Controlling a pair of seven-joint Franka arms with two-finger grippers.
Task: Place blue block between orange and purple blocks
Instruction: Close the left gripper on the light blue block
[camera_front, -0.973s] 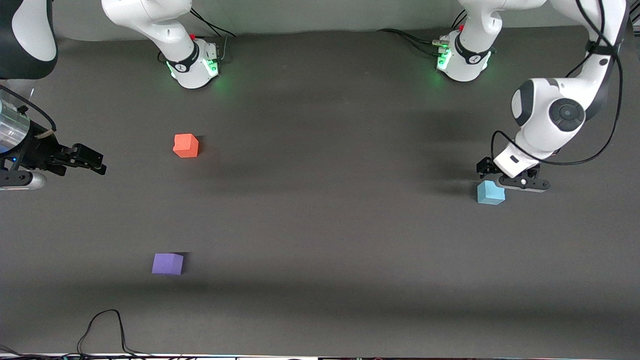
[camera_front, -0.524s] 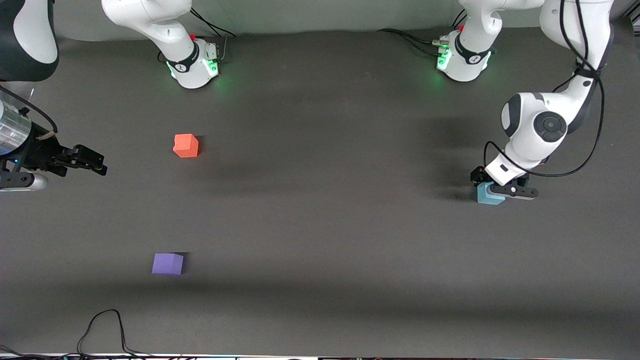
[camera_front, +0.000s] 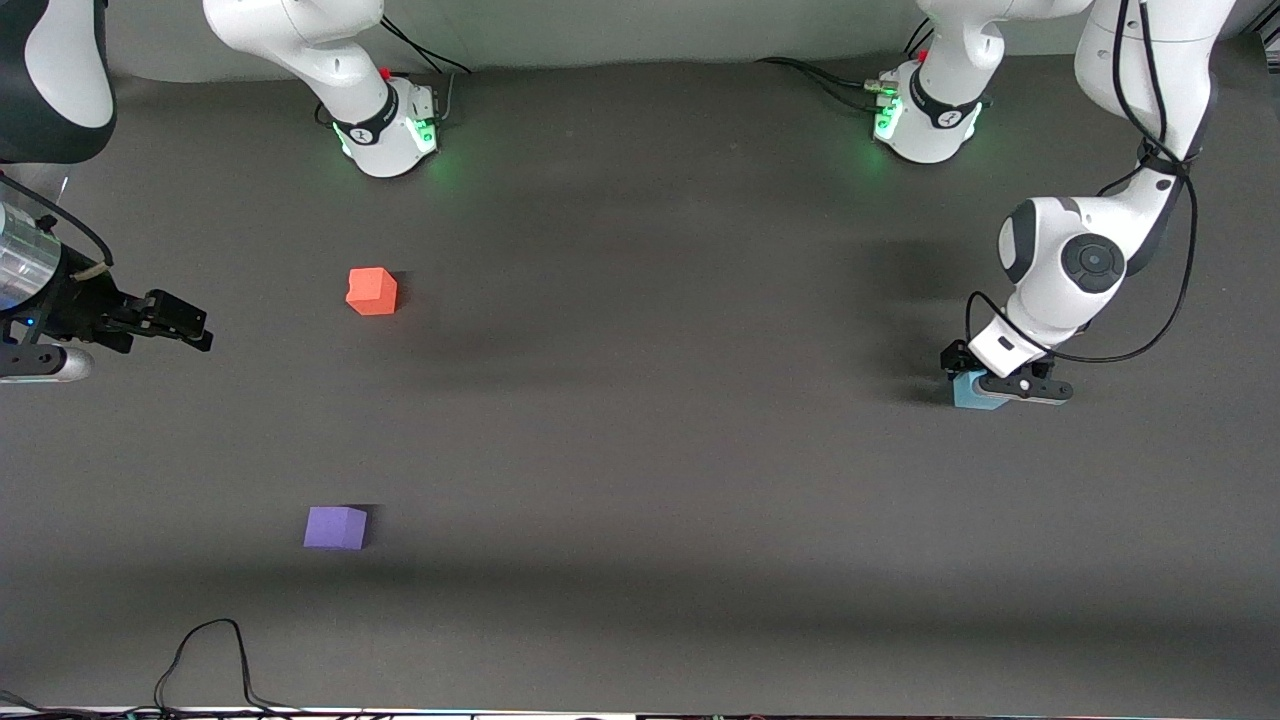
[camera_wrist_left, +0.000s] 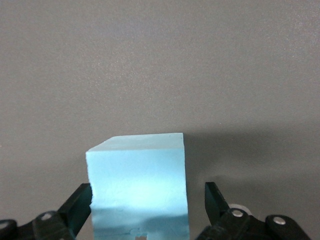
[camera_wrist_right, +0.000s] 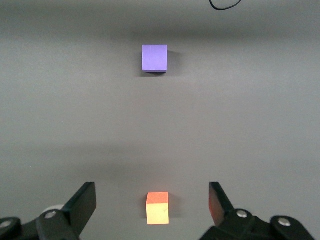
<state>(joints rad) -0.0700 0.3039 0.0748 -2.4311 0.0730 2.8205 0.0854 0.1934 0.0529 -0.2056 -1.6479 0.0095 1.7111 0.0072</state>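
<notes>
Left wrist view settles the matter: the blue block (camera_wrist_left: 137, 187) sits between the two fingers (camera_wrist_left: 77, 207) of the left hand (camera_wrist_left: 147, 210), which stand apart with a clear gap only on the right flank, so nothing is clamped yet. From the front view the left hand (camera_front: 1003, 380) is down at the block (camera_front: 975, 392) on the surface (camera_front: 640, 450), toward the left arm's end. The orange block (camera_front: 371, 291) and the purple block (camera_front: 335, 527) lie well apart from it, toward the right arm's end, orange farther from the front camera and purple nearer, with bare surface between them. So the carry should run straight across toward the right arm's end, into that gap. The right hand (camera_front: 170, 320) waits with its fingers spread, up over the right arm's end of the surface; its wrist view looks down on both cubes.
</notes>
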